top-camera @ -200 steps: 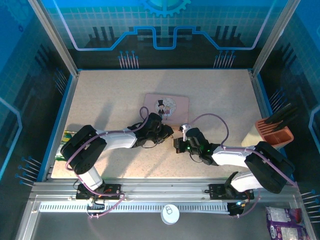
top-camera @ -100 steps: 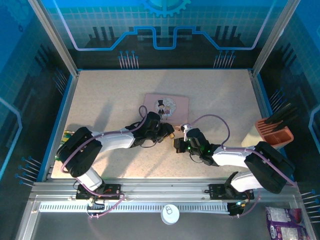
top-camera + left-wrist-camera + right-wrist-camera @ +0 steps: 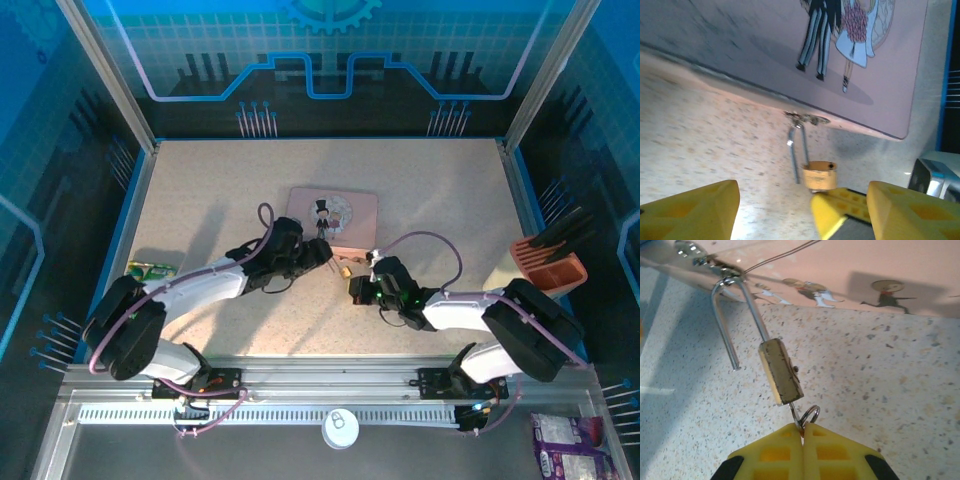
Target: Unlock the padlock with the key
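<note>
Clamping the one key (image 3: 808, 416), right gripper (image 3: 802, 433) has it in the bottom of the single padlock (image 3: 781, 371), which hangs off the one pink tin (image 3: 740, 40). Nearby the left gripper (image 3: 323, 256) is spread wide, empty.

My right gripper (image 3: 802, 429) pinches the key (image 3: 809, 416), hiding all but its ring, and its blade is buried in the padlock (image 3: 781, 372). The tin (image 3: 765, 45) runs blurred past my left wrist view's top edge.
</note>
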